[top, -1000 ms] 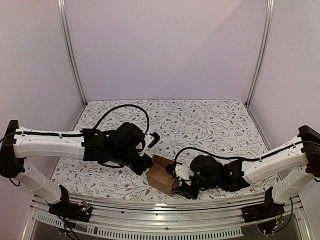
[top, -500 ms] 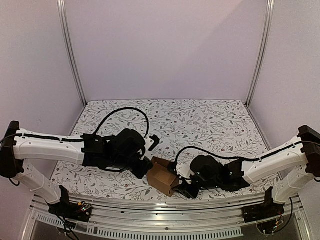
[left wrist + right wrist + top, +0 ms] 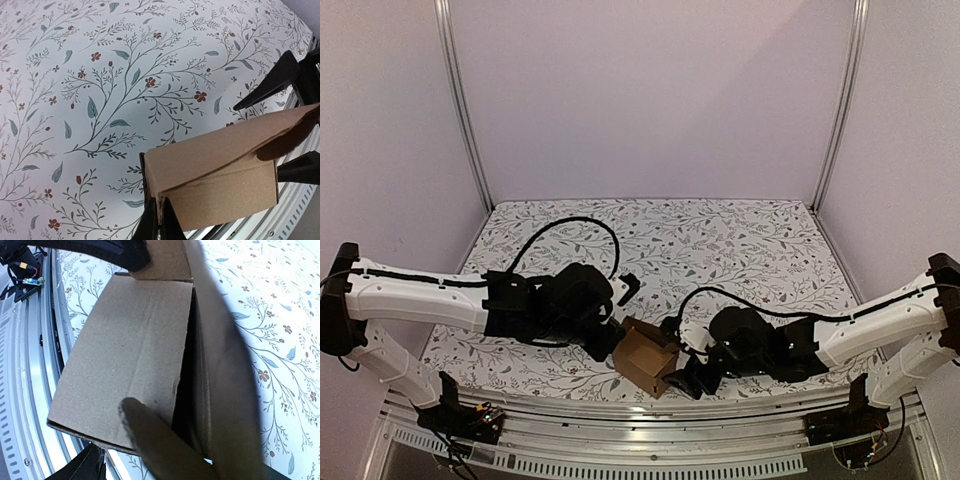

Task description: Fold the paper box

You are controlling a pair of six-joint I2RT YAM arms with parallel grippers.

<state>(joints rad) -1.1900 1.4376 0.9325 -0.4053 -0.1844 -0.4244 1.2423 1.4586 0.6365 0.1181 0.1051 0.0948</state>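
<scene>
One cardboard box. Two robot arms, a left arm and a right arm. Two pincers, the left pincer and the right pincer, each with two fingers. One flowered worktop. Two upright metal posts, a left post and a right post. One metal rail.

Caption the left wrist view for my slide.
Left jaws clamp the brown paper box by one edge, floral table behind.
</scene>
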